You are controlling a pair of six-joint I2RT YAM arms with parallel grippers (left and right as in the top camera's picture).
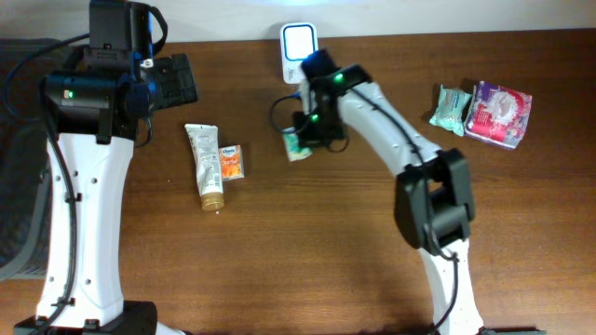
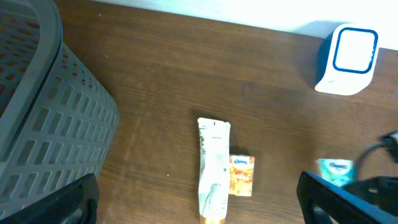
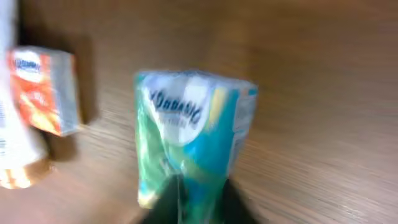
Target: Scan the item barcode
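A: Where is the teal-and-green soft plastic packet (image 1: pixel 296 145) found?

B: It is pinched at one end by the right gripper (image 1: pixel 308 133), whose jaws are closed on it, just in front of the white-and-blue box-shaped scanner (image 1: pixel 297 46). The left gripper (image 1: pixel 172 82) is spread wide and nothing is carried.

A: Handling?

B: Judged light and crumply — the film is probably slippery. A hold at the sealed edge is advised, so the barcode is left uncovered.

A: Surroundings?

B: A cream squeeze tube (image 1: pixel 207 167) and small orange carton (image 1: pixel 231 162) are noted touching, near the left arm. A pink packet (image 1: pixel 500 113) and pale green packet (image 1: pixel 452 109) lie side by side, and a grey slatted basket (image 2: pixel 43 124) at the edge. Nothing is seen barring the scanner.
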